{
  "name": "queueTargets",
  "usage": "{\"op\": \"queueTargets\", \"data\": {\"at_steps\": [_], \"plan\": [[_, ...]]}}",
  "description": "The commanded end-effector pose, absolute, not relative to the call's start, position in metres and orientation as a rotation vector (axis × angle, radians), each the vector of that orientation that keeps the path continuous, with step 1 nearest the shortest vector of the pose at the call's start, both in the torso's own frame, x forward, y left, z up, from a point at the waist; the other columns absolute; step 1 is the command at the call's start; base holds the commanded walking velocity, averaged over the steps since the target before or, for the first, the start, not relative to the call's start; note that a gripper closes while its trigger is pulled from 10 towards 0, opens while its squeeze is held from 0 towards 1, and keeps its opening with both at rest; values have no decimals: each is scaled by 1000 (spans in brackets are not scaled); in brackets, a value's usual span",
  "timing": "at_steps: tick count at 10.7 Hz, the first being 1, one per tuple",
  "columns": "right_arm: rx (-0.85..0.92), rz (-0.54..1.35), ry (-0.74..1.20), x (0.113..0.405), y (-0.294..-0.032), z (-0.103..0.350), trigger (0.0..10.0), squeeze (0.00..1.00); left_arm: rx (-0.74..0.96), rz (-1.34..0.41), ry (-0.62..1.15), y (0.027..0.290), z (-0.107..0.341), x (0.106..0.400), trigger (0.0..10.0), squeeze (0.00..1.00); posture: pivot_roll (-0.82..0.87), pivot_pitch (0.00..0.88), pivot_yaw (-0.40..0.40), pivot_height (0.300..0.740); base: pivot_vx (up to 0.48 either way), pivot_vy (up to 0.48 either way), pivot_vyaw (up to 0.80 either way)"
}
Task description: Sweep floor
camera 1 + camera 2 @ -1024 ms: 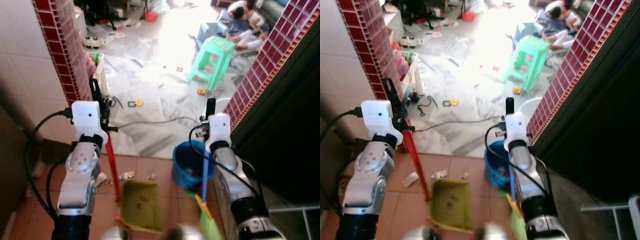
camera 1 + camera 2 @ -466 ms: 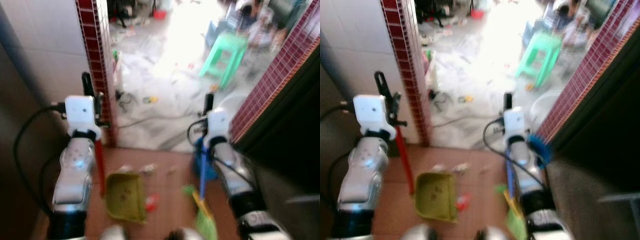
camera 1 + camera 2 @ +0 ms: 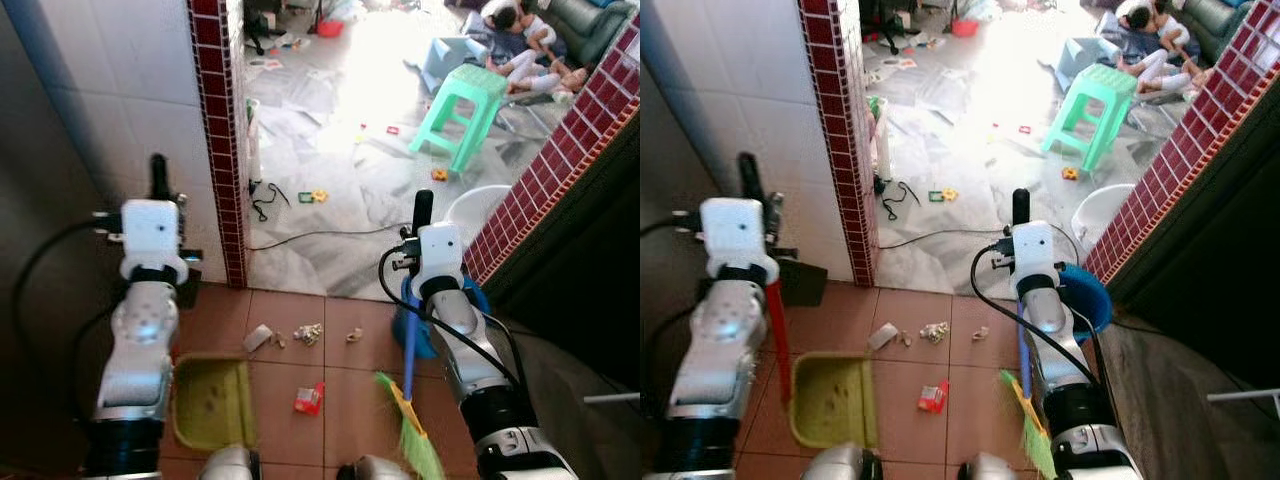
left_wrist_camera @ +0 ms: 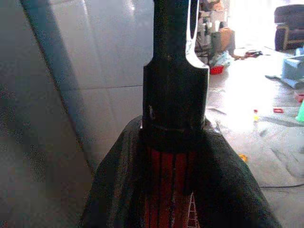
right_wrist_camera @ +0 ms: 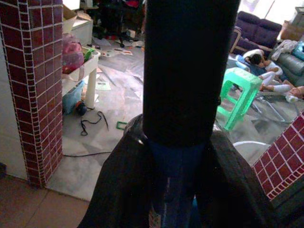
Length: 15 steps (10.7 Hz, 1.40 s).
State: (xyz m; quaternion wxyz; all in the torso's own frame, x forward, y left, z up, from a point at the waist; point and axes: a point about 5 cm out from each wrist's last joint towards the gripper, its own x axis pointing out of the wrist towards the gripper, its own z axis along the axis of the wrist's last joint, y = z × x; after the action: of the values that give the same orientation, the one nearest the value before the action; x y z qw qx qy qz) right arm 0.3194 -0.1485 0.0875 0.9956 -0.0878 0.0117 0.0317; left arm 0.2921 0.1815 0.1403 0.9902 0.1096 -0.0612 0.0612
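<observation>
**Dustpan and broom held over littered terracotta floor**

The left gripper (image 3: pixel 744 175) is clenched on the red handle (image 3: pixel 778 335) of a yellow-green dustpan (image 3: pixel 830 398); in the left wrist view the jaws close around the red shaft (image 4: pixel 170 190). The dustpan's tray rests on the terracotta tile floor (image 3: pixel 905 370) directly below the left arm, beside the white-tiled wall (image 3: pixel 735 90).

The right gripper (image 3: pixel 1021 205) is clenched on the blue handle (image 3: pixel 1023 350) of a broom (image 3: pixel 1025 415); the right wrist view shows the blue shaft (image 5: pixel 173 190) gripped between the jaws. The green bristles (image 3: pixel 415 440) touch the floor near the robot's right leg, and the handle rises upright past a blue bucket (image 3: pixel 1085 295) standing against the dark red brick wall (image 3: pixel 1180 160).

Between the dustpan and the broom lies litter: a small red wrapper (image 3: pixel 931 397) just beside the dustpan, and further forward a pale paper scrap (image 3: pixel 882 335), a crumpled bit (image 3: pixel 933 331) and a small crumb (image 3: pixel 980 333).

Beyond a red brick pillar (image 3: pixel 840 140) the floor turns to grey marble (image 3: pixel 960 150), crossed by a black cable (image 3: pixel 940 235). A mint-green plastic stool (image 3: pixel 1095 105) stands there among scattered small toys, and people lie on the floor near a sofa at the far end.
</observation>
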Motion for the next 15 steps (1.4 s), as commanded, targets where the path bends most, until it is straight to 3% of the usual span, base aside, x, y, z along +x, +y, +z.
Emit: {"op": "queueTargets", "data": {"at_steps": [1, 11, 15], "plan": [[-182, 49, -12, 323, -154, 97, 10000, 0, 214, 97, -223, 171, 158, 299, 10000, 0, -2, 36, -72, 740, 0, 0, 0], [-126, 18, -14, 324, -152, 108, 10000, 0, 172, 13, -149, 117, 101, 325, 10000, 0, -63, 70, -74, 740, 0, 0, 0], [57, -19, 56, 332, -149, 111, 10000, 0, 124, 29, -39, 115, 79, 331, 10000, 0, -66, 62, -81, 740, 0, 0, 0]]}}
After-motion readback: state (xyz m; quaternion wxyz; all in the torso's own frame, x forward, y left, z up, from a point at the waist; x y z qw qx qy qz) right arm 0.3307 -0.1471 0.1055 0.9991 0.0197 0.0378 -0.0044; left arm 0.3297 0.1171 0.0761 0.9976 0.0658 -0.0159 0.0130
